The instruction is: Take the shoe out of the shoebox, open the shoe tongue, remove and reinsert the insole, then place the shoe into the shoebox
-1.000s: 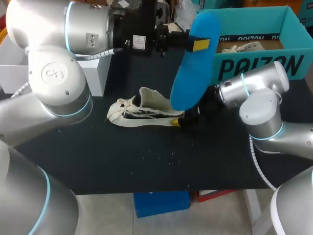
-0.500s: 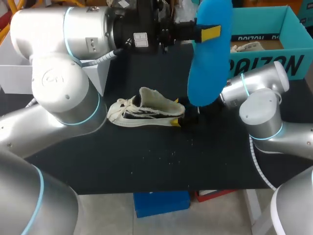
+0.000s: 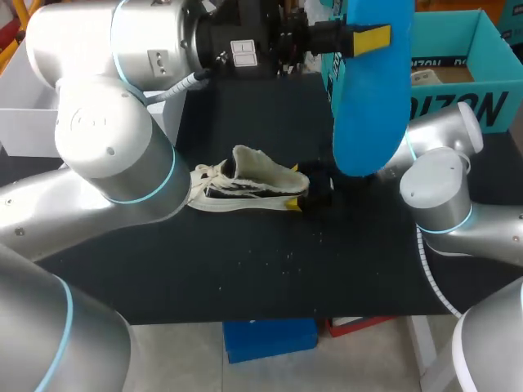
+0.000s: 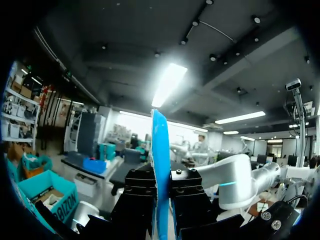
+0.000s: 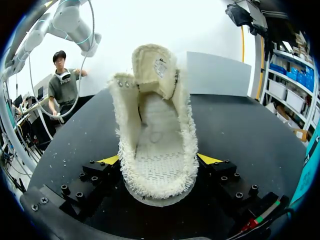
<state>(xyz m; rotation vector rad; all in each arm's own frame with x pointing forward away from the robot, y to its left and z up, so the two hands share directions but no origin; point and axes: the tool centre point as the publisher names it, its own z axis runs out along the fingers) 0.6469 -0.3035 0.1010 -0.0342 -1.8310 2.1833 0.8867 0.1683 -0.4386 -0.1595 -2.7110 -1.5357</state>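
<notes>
While overhead shows its side, the right wrist sees inside the shoe [image 5: 157,150].

The left arm [image 3: 106,131] is reaching high along the desk's [image 3: 245,269] far edge, the left hand [image 4: 161,196] clamping the insole [image 3: 369,106]; the right hand [image 5: 159,161] is lying low mid-desk, pinching the shoe [image 3: 245,184] at its heel

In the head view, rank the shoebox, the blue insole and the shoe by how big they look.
1. shoebox, partly hidden by the insole.
2. insole, held up nearer the camera, so it looks oversized.
3. shoe.
</notes>
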